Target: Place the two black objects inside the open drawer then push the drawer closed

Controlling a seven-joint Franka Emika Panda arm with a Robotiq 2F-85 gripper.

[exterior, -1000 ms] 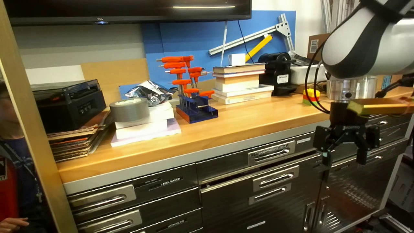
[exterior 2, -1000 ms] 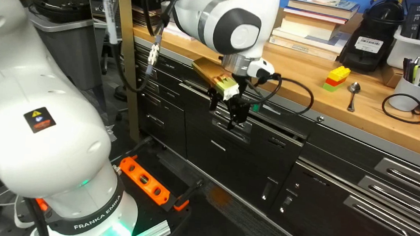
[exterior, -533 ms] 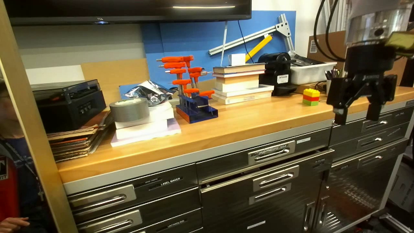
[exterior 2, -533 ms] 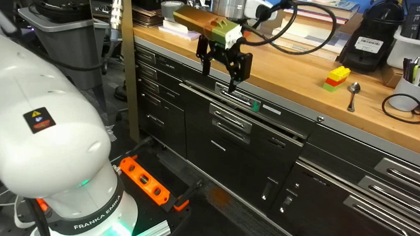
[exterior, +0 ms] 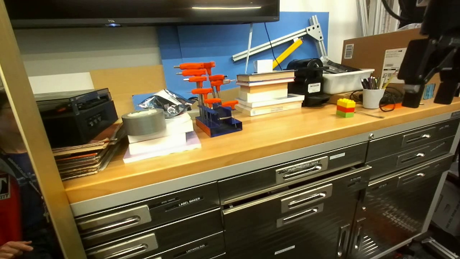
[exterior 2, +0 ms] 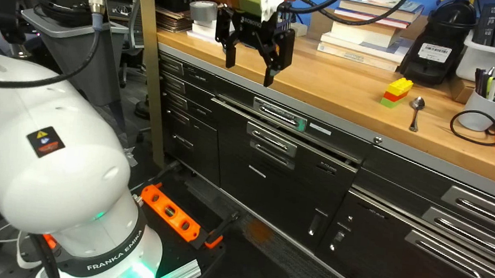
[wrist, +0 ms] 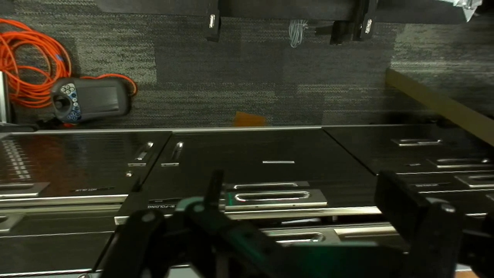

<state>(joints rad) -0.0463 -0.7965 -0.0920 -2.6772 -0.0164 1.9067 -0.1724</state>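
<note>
The black metal gripper [exterior 2: 249, 73] hangs with its jaws spread apart, well above the wide, bar-handled, dark-grey metal drawer [exterior 2: 274, 140], which stands slightly ajar below the pale wooden worktop [exterior 2: 346, 85]

In an exterior view, the tool [exterior 2: 249, 73] hangs, fingers downward and spread apart, seen against the wooden desk [exterior 2: 346, 82]. Lower down, the drawer [exterior 2: 311, 158] stands slightly out, a dark gap along its top. A spoon [exterior 2: 417, 104] lies between a stack of toy bricks [exterior 2: 396, 94] and a white cup [exterior 2: 486, 104] of pens [exterior 2: 493, 87].
</note>
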